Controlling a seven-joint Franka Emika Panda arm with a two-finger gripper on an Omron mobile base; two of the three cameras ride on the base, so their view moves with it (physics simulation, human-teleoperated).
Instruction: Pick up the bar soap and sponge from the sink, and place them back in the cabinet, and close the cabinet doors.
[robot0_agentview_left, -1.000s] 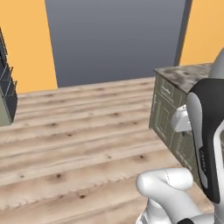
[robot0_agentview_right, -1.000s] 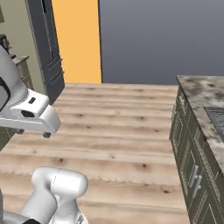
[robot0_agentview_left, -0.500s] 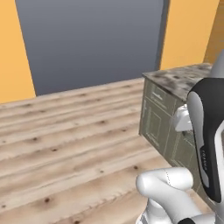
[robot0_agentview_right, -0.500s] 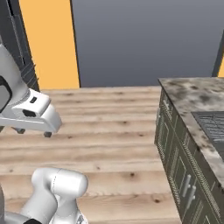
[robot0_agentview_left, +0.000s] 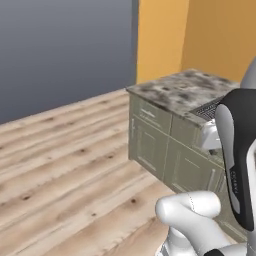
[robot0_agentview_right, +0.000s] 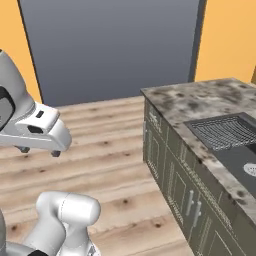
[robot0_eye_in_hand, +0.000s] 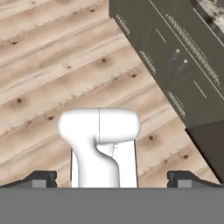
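While gripper (robot0_eye_in_hand: 112, 177) hung open, empty, aimed at floor, sink (robot0_agentview_right: 235, 150) lay off to robot's right, on counter (robot0_agentview_right: 200, 102).

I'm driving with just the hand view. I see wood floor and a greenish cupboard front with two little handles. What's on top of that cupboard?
Observer: A speckled stone counter; the right base view looks down on it.
Operator: Is the sink up there?
Observer: Yes, the sink is set into that counter, with a ribbed draining rack on the side nearer the counter's end.
Operator: What's behind everything?
Observer: A big grey wall, with an orange wall beside it.
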